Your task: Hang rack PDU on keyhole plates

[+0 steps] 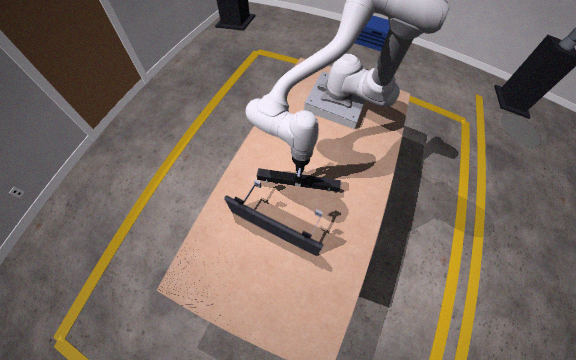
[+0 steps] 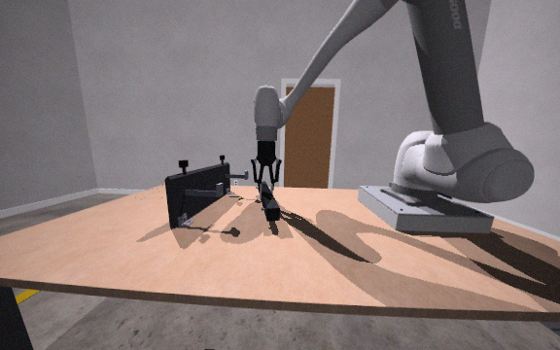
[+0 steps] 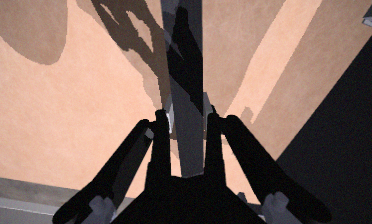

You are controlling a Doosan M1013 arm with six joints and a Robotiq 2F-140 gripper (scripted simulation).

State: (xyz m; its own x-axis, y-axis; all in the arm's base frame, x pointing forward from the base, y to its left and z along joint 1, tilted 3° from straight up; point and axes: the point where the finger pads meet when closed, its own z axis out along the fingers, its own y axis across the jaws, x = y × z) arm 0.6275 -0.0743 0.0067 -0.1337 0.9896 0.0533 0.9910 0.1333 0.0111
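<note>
The rack PDU [image 1: 302, 179] is a long black bar held a little above the wooden table, also in the exterior view [image 2: 269, 200] and running up the middle of the wrist view [image 3: 186, 95]. My gripper [image 1: 299, 172] [image 2: 265, 181] points straight down over its middle and is shut on it, one finger on each long side [image 3: 186, 122]. The two keyhole plates [image 1: 256, 185] [image 1: 318, 213] are small grey plates on arms reaching out from an upright black panel [image 1: 273, 225], which stands a short way in front of the PDU [image 2: 197, 193].
The arm's grey base block [image 1: 335, 104] [image 2: 423, 210] sits at the far end of the table. Two knobs [image 2: 183, 164] stick up from the panel's top edge. Yellow floor lines [image 1: 460, 220] frame the table; black stands [image 1: 538, 75] are at the room's edge.
</note>
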